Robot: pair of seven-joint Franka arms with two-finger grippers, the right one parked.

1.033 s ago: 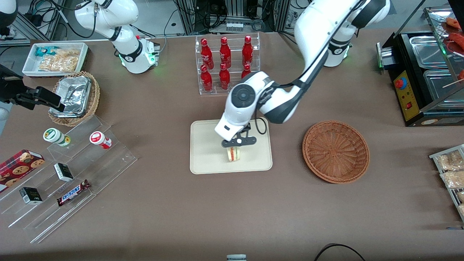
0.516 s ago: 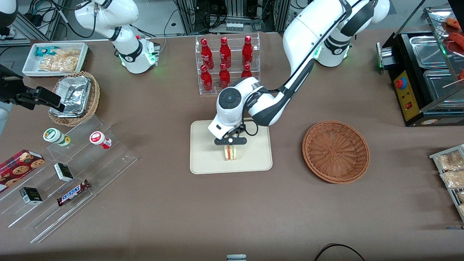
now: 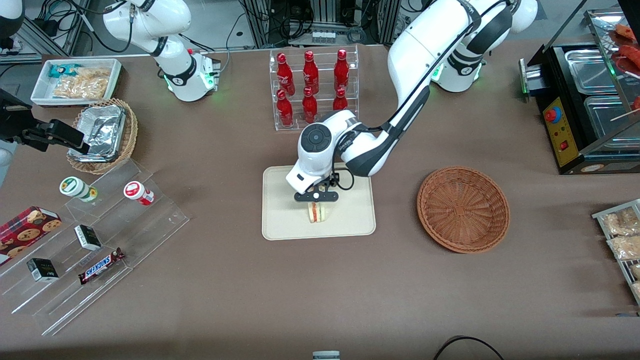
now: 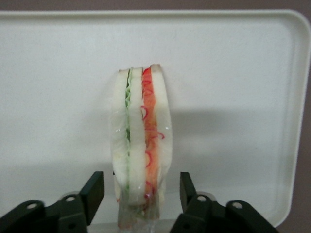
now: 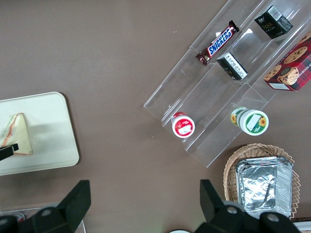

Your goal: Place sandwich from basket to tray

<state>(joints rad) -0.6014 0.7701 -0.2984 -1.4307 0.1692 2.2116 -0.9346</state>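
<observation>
Tray (image 3: 280,220) held the sandwich (image 4: 141,141), standing on edge near its middle; basket (image 3: 463,208) sat well apart, toward the working arm's end. Gripper (image 4: 141,194) straddled the sandwich, fingers (image 4: 93,191) parted, gaps showing both sides, gripping nothing. Sandwich looked light, soft, squashable; best held gently across the bread faces.

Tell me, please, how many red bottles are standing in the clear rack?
6, all in the clear rack, farther from the front camera than the tray: three on the upper tier and three on the lower. The arm may hide part of one. The gripper is open around the sandwich.
</observation>
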